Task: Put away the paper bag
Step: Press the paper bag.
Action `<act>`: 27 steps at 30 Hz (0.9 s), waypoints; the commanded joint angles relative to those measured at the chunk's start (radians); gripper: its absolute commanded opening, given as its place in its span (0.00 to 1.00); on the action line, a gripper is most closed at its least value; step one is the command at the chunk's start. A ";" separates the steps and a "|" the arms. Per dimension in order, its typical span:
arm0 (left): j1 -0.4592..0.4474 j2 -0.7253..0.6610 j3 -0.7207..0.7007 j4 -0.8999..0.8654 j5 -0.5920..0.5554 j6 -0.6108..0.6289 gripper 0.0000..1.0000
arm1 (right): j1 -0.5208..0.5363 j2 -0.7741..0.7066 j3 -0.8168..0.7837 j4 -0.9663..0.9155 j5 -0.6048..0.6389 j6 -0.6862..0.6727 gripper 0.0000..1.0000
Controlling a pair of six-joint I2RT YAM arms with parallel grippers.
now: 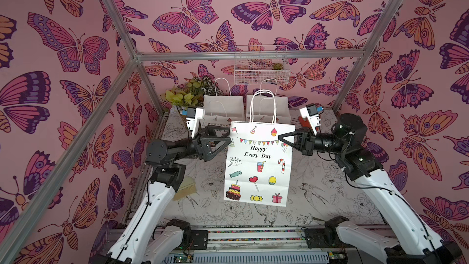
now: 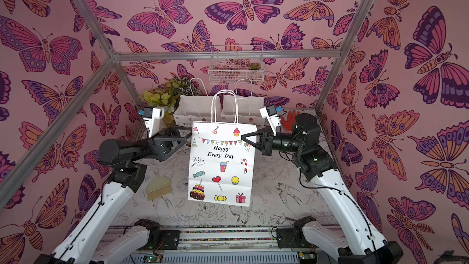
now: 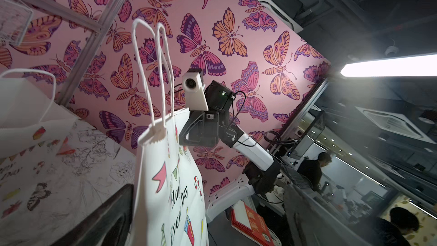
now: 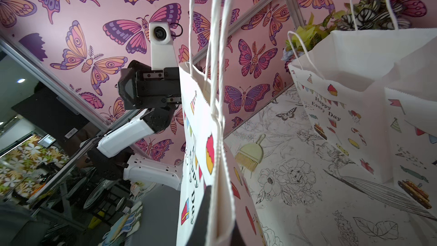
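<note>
A white paper bag (image 1: pixel 258 163) (image 2: pixel 223 163) printed "Happy Every Day" hangs flat above the table, handles up. My right gripper (image 1: pixel 279 137) (image 2: pixel 242 137) is shut on its upper right edge. In the right wrist view that edge sits pinched in the right gripper (image 4: pixel 220 223), between two dark fingers. My left gripper (image 1: pixel 227 139) (image 2: pixel 189 137) is open at the bag's upper left edge, jaws wide apart and not clamping it. The left wrist view shows the bag (image 3: pixel 165 185) beside one dark finger (image 3: pixel 106 216); the other finger is at the lower right.
Two more white paper bags (image 1: pixel 223 109) (image 1: pixel 270 107) stand upright at the back of the table, beside a leafy plant (image 1: pixel 187 92). A wire basket (image 1: pixel 261 64) hangs on the back wall. A small brush (image 1: pixel 185 189) lies at the left, and a red thing (image 2: pixel 289 120) at the back right.
</note>
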 commanded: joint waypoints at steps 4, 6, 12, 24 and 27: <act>-0.011 -0.085 -0.078 -0.144 -0.211 0.213 1.00 | -0.063 0.090 0.094 0.073 -0.299 0.051 0.00; -0.014 -0.125 -0.108 -0.155 -0.218 0.224 1.00 | -0.065 0.133 0.142 0.076 -0.328 0.062 0.00; -0.014 -0.244 -0.177 -0.347 -0.190 0.286 1.00 | -0.063 0.231 0.236 0.075 -0.433 0.049 0.00; -0.019 -0.292 -0.154 -0.566 -0.106 0.447 1.00 | -0.027 0.302 0.344 0.049 -0.436 0.093 0.00; -0.029 -0.298 -0.148 -0.562 -0.102 0.444 1.00 | -0.001 0.311 0.340 0.086 -0.405 0.136 0.00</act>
